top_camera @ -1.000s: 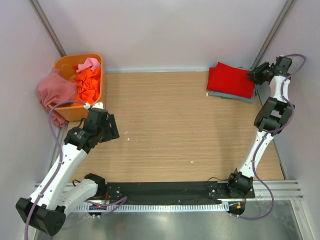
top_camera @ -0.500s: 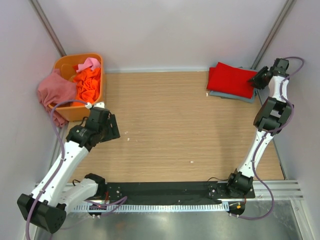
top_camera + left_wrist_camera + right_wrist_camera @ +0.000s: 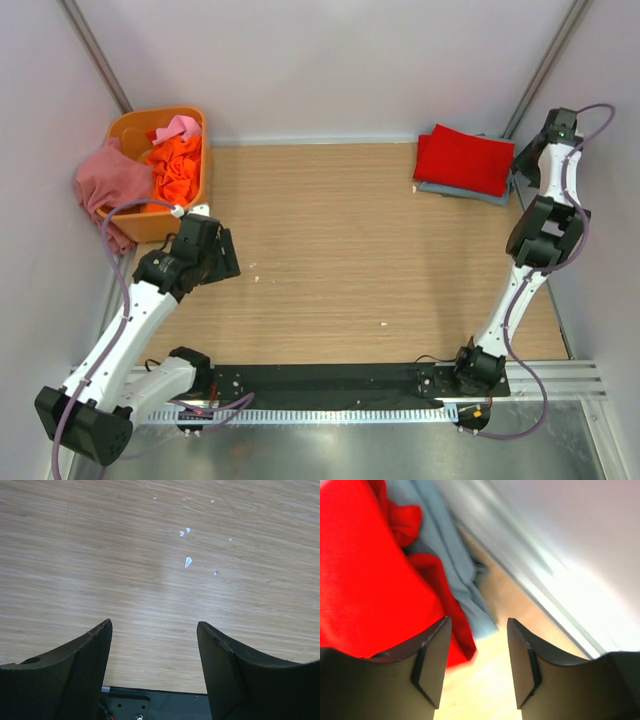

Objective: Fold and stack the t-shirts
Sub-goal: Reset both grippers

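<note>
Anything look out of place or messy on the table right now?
Yes. The dusty rose shirt hangs over the left rim of the tub, mostly outside it. In the far right corner the red shirt sits offset on the grey-blue shirt, whose edge sticks out. A few white flecks lie on the table.

A lab test cell: plain white walls (image 3: 330, 60) enclose a wooden table (image 3: 340, 250).

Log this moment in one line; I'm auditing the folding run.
red shirt: folded on grey-blue shirt | right end effector: open, beside them | left end effector: open, above table | tub: loose shirts
</note>
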You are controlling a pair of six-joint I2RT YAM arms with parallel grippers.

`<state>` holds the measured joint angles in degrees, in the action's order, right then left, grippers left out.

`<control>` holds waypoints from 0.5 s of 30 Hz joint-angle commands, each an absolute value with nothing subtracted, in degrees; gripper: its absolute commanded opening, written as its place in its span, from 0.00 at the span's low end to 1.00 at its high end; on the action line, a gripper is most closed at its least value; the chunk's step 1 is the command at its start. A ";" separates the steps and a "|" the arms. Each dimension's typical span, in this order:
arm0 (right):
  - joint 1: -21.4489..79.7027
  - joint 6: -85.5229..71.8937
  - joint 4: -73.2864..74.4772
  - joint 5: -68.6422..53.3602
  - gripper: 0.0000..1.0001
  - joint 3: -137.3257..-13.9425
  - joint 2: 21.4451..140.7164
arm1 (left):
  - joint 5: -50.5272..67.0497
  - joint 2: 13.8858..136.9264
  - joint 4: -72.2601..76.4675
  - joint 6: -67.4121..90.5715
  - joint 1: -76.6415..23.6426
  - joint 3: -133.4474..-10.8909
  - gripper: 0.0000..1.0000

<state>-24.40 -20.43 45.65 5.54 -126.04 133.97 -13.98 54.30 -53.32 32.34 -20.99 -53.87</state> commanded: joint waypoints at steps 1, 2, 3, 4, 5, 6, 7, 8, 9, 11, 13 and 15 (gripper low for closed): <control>-25.76 -21.80 44.81 19.76 0.57 -128.14 118.34 | -14.68 53.35 -51.15 31.82 -21.18 -53.79 0.70; -25.32 -21.62 45.26 20.38 0.59 -127.80 116.56 | -14.68 53.18 -51.15 31.82 -21.18 -53.88 0.70; -24.53 -21.62 45.70 20.74 0.60 -127.27 114.54 | -14.68 53.00 -51.24 31.82 -21.27 -53.96 0.70; -24.26 -21.53 46.14 20.74 0.61 -126.40 109.91 | -14.76 52.82 -51.24 31.82 -21.18 -53.88 0.70; -23.82 -21.97 46.14 19.96 0.62 -123.34 107.51 | -14.68 52.74 -51.15 31.82 -21.18 -53.88 0.70; -23.56 -22.23 45.97 18.82 0.62 -120.96 104.27 | -14.68 52.47 -51.15 31.73 -21.36 -53.96 0.70; -22.51 -22.76 44.31 17.24 0.63 -117.89 101.28 | -14.68 52.30 -51.33 31.73 -21.27 -54.05 0.70; -21.80 -23.46 42.47 12.88 0.64 -109.86 94.29 | -14.59 52.21 -51.15 31.73 -21.27 -53.97 0.70; -20.93 -23.99 40.10 9.70 0.64 -105.16 90.74 | -14.50 51.86 -51.24 31.64 -21.18 -53.96 0.70; -15.49 -25.22 32.92 3.90 0.67 -91.67 80.57 | -14.24 51.42 -50.98 31.55 -21.18 -54.05 0.70; -8.56 -24.53 29.98 3.77 0.69 -84.76 75.35 | -13.71 51.07 -50.80 31.20 -21.18 -53.88 0.70; 2.51 -23.99 28.74 8.32 0.71 -76.84 70.43 | -13.45 50.80 -50.80 31.11 -21.18 -53.88 0.70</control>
